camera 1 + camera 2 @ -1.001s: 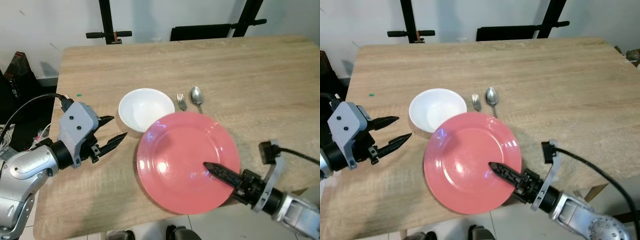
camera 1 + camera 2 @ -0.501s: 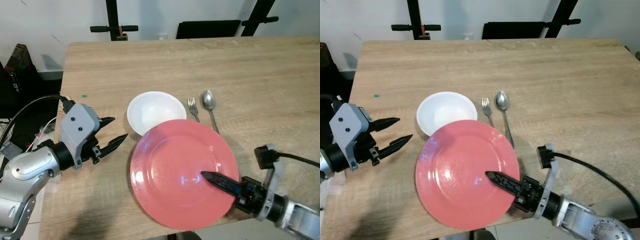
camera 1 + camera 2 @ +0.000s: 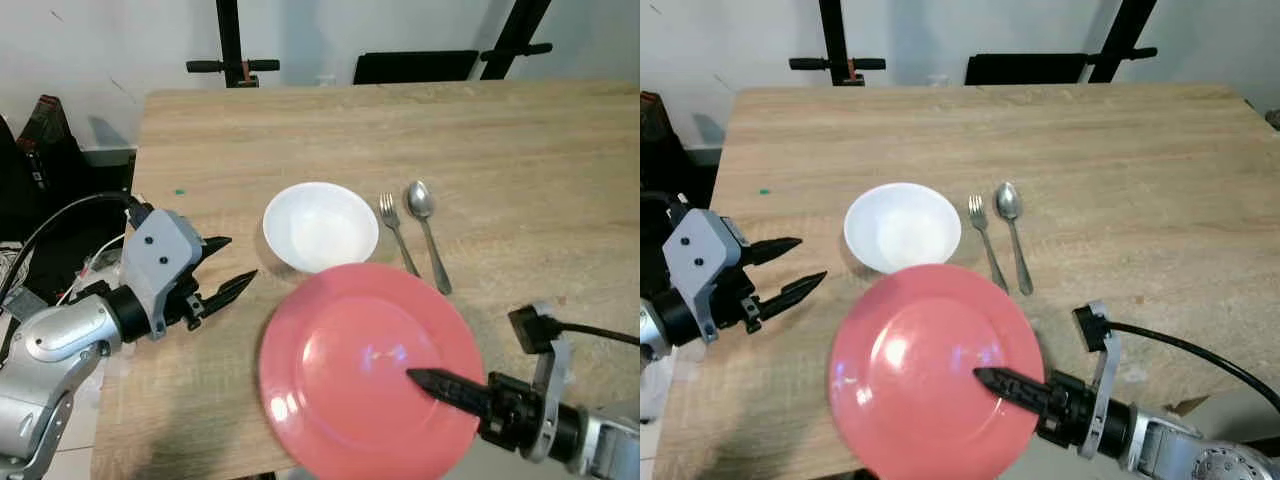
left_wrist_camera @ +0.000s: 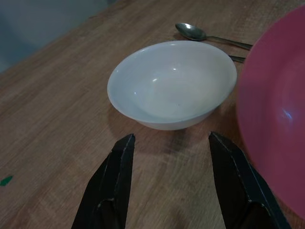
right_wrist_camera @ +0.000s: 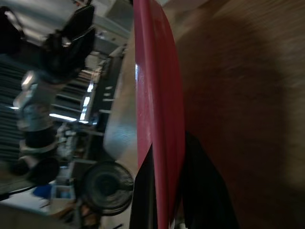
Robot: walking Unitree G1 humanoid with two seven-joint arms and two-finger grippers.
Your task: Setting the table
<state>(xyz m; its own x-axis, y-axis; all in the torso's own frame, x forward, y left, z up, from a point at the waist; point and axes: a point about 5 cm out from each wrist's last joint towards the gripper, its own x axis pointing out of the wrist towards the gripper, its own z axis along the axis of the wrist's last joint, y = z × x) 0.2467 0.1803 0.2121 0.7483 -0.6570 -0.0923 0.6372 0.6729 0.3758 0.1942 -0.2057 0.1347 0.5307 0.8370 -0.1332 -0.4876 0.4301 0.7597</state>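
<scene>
Bowl (image 3: 320, 225) behind plate (image 3: 365, 370); fork (image 3: 396, 231), spoon (image 3: 428, 231) right.

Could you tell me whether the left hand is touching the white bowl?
Apart. The left wrist view shows bare table between the open left hand and the white bowl.

No readable text, labels, brands, numbers or signs anywhere. Pink plate (image 3: 360, 375), white bowl (image 3: 320, 225), fork (image 3: 395, 228), spoon (image 3: 427, 225), wooden table (image 3: 520, 150): all unmarked. Grey housing of left gripper (image 3: 222, 272): two dark dots, no lettering.
</scene>
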